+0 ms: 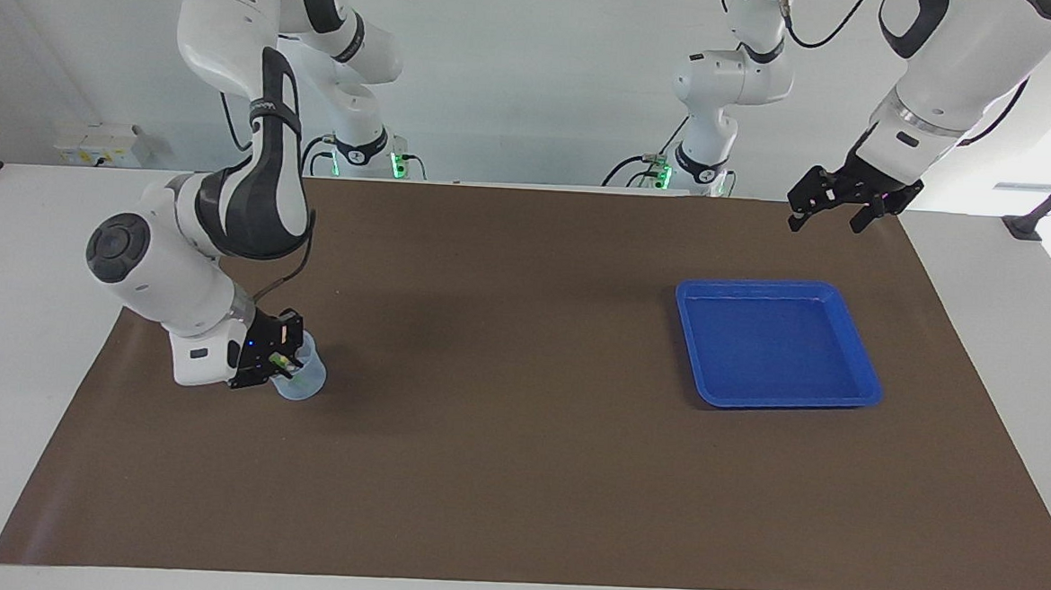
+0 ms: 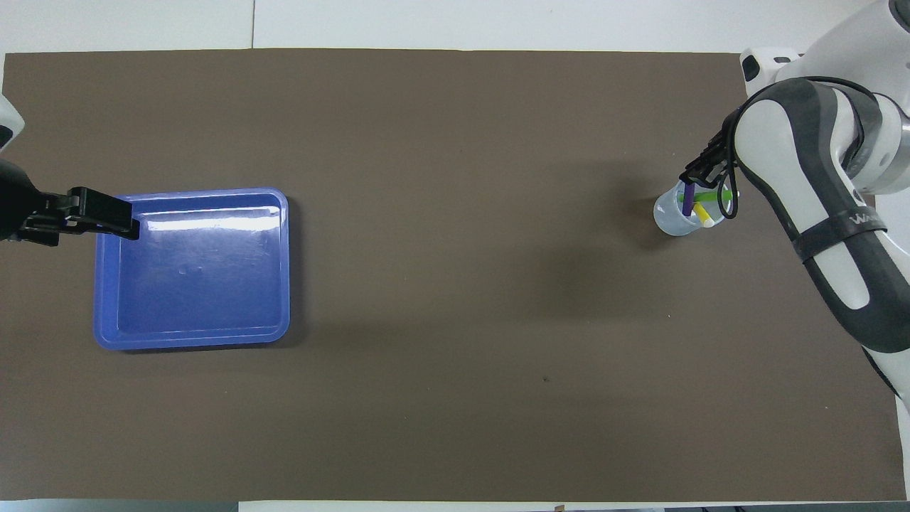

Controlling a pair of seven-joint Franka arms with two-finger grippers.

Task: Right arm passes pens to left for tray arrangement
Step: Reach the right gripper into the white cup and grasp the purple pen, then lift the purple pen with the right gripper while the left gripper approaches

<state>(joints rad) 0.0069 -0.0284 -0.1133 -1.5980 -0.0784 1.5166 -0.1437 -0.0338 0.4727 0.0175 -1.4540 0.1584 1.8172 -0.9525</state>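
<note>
A small clear cup [image 1: 305, 381] stands toward the right arm's end of the table. In it lean a purple pen [image 2: 687, 203], a green pen [image 2: 711, 195] and a yellow pen [image 2: 704, 213]. My right gripper [image 1: 283, 363] is down at the cup's mouth, and its fingertips are shut on the purple pen. The blue tray [image 1: 775, 344] lies empty toward the left arm's end. My left gripper [image 1: 834, 208] waits open in the air, over the tray.
A brown mat [image 1: 500, 438] covers most of the white table. The right arm's forearm [image 2: 817, 213] hangs low over the mat beside the cup.
</note>
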